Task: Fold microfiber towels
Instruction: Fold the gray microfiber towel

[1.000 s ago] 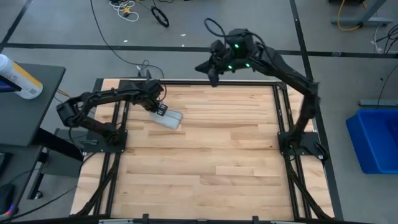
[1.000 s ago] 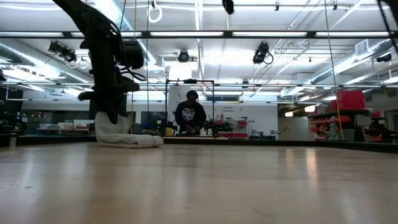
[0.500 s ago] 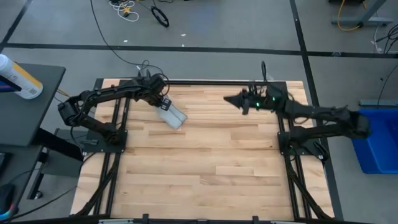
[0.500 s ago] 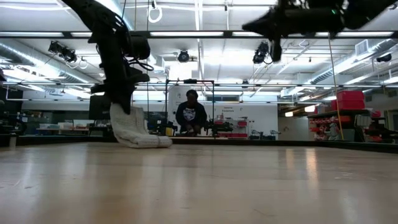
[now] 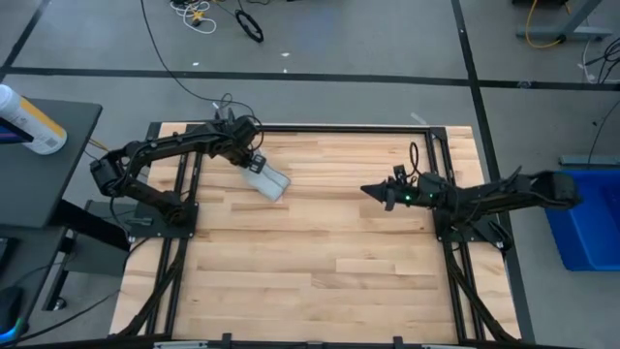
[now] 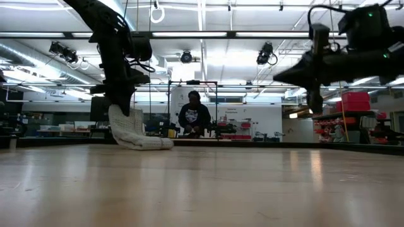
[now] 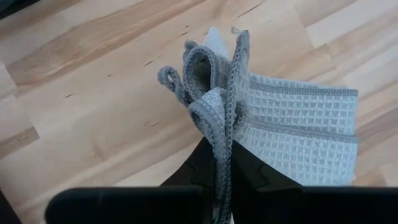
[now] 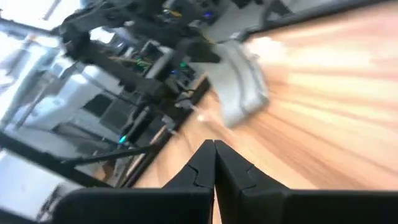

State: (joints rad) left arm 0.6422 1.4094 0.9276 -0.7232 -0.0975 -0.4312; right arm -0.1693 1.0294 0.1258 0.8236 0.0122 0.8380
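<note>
From where I stand, no writing can be read anywhere: no label, brand, number or sign is legible on the table, the arms, or the room behind it.

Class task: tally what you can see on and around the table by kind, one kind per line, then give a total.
Towel: 1
Robot grippers, left gripper and right gripper: 2
Blue bin: 1
Person: 1
Total: 5
</note>
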